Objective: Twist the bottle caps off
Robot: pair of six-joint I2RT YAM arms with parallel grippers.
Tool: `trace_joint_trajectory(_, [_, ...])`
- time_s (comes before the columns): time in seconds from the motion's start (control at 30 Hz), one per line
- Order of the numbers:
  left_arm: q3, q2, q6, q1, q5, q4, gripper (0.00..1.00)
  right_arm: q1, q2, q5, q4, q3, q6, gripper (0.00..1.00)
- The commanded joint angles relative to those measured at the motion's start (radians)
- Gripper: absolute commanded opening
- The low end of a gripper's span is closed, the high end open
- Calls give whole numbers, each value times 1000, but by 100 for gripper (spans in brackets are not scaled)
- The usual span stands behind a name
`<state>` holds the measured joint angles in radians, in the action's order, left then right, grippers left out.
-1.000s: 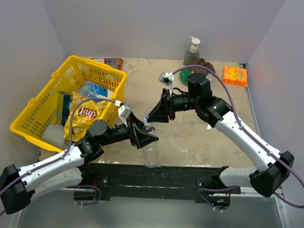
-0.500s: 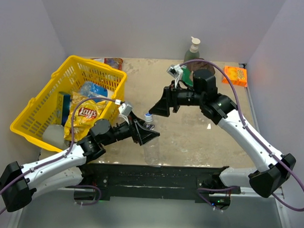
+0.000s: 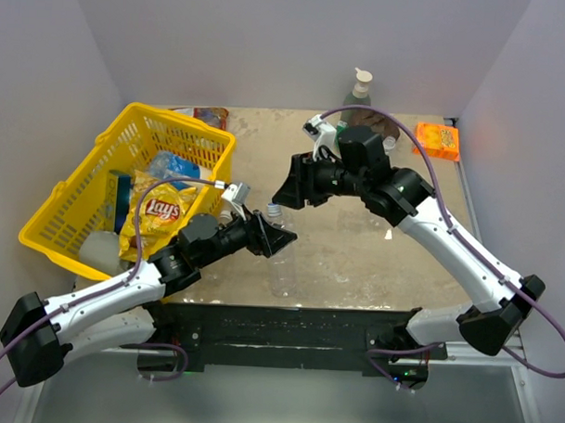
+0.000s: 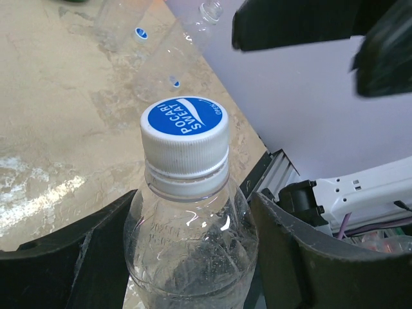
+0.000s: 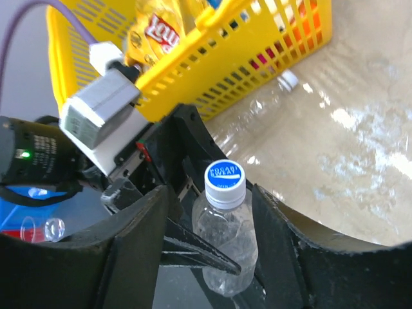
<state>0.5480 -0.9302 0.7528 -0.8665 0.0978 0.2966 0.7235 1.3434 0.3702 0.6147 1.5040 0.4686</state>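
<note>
A small clear bottle is held upright in the air near the table's front edge, with my left gripper shut on its shoulder. From above, that bottle shows just in front of the left gripper. Its white bottle cap with a blue top sits on the neck. My right gripper is open, its fingers off to one side of the cap, not yet around it. Seen from above, the right gripper hangs just behind the cap.
A yellow basket holding a chips bag stands at the left. A green pump bottle and an orange packet are at the back. An uncapped clear bottle lies on the table. Another clear bottle, with a white cap, lies beside the basket.
The right gripper let go of the cap, drew back, turned at the wrist and now sits open behind it. The left gripper kept hold of the bottle and shifted slightly.
</note>
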Motion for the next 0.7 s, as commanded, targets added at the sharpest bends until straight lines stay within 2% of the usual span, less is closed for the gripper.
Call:
trace_joint_trajectory(0.0, [47, -1, 19, -6, -43, 6, 22, 20, 5, -37, 34, 24, 25, 57])
trace_joint_trajectory(0.3, [66, -22, 13, -6, -33, -4, 22, 73, 29, -45, 0, 5, 50, 55])
trace_joint_trajectory(0.67, [70, -21, 13, -6, -40, -13, 21, 96, 40, -117, 56, 24, 36, 52])
